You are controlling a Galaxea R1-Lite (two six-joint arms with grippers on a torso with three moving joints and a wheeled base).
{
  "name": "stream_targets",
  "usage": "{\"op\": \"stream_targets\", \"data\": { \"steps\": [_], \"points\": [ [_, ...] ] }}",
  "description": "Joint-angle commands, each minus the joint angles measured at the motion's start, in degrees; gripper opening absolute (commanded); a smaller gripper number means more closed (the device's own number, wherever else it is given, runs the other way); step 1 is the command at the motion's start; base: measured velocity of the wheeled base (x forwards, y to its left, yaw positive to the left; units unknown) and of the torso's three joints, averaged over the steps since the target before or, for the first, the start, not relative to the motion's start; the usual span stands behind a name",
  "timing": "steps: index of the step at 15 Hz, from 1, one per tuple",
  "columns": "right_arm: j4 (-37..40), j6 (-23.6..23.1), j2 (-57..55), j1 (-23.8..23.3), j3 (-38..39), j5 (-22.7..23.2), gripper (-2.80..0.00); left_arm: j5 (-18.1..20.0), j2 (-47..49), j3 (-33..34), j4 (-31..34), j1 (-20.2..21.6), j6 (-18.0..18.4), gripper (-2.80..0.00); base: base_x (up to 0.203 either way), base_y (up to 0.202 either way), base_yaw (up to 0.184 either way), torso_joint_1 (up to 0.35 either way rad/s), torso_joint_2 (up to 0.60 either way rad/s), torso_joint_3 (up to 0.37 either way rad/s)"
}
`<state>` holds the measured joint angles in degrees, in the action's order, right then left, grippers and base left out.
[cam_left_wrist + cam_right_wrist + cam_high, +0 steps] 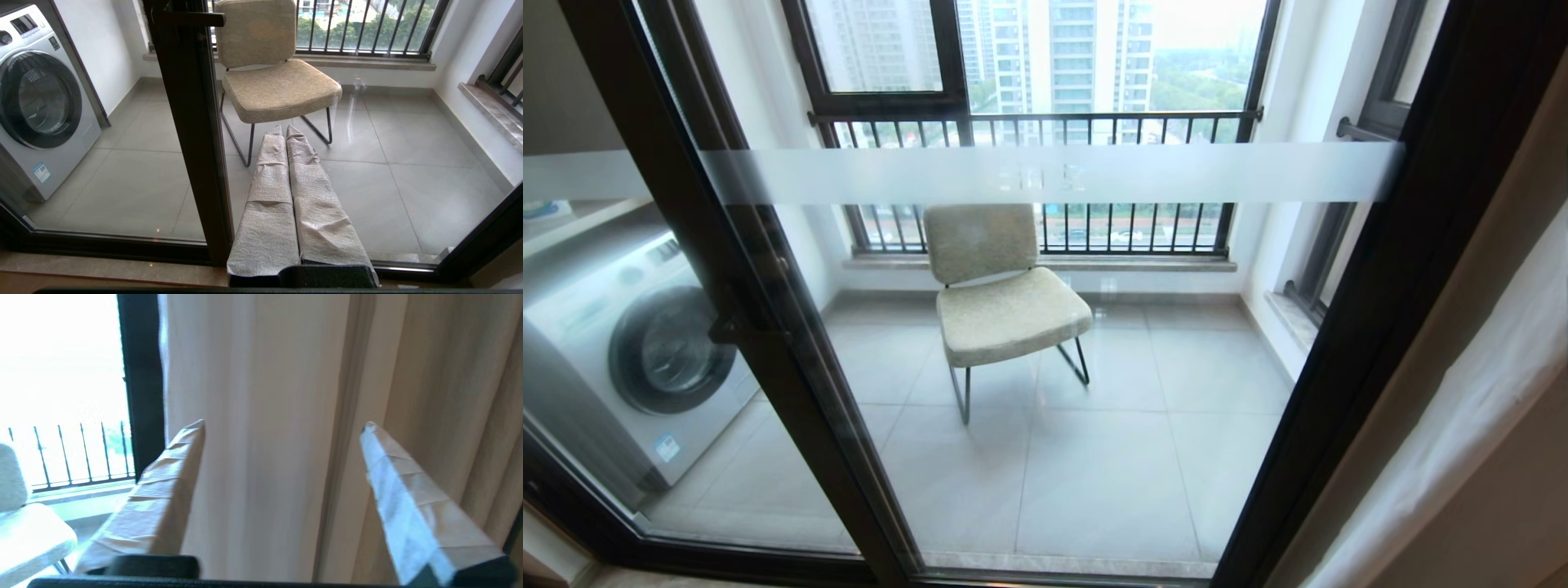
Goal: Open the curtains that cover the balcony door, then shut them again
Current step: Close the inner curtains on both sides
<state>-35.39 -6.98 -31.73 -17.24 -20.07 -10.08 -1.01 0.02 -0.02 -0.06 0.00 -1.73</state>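
The balcony door (pixel 792 351) stands uncovered, its glass crossed by a frosted white band (pixel 1054 173). The curtains (pixel 1478 392) are gathered at the right edge of the head view, a white sheer against beige panels. Neither gripper shows in the head view. In the right wrist view my right gripper (pixel 284 424) is open, its paper-wrapped fingers (pixel 163 490) spread wide before the hanging curtains (pixel 261 416), beside the dark door frame (pixel 141 396); nothing is gripped. My left gripper (pixel 285 128) is shut and empty, parked low before the door frame (pixel 188 122) and its handle (pixel 192 18).
Behind the glass stand a beige chair (pixel 996 302) on metal legs and a washing machine (pixel 645 351) at the left. A barred window (pixel 1029 131) closes the balcony's far side. A stone sill (pixel 102 273) runs along the door's foot.
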Motion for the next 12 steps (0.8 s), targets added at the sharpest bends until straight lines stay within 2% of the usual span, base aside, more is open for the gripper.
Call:
{"op": "stream_targets", "data": {
  "steps": [1,4,9,12],
  "points": [
    [-0.19,-1.10,1.09,5.53,-0.26,-0.44,-2.80,-0.04,-0.02,0.02,-0.03,0.00,-0.03,-2.80,0.000,0.000,0.000,0.000,0.00,0.000],
    [-0.12,-3.67,1.06,11.05,-1.12,-0.64,-2.80,-0.04,-0.02,0.02,-0.03,0.00,-0.03,-2.80,0.000,0.000,0.000,0.000,0.00,0.000],
    [1.92,-6.02,0.17,14.69,-2.12,-0.03,-2.80,-0.04,-0.02,0.02,-0.03,0.00,-0.03,-2.80,0.000,0.000,0.000,0.000,0.00,0.000],
    [2.81,-8.64,-1.06,19.31,-2.46,-0.14,-2.80,-0.04,-0.02,0.02,-0.03,0.00,-0.03,-2.80,0.000,0.000,0.000,0.000,0.00,0.000]
  ]
}}
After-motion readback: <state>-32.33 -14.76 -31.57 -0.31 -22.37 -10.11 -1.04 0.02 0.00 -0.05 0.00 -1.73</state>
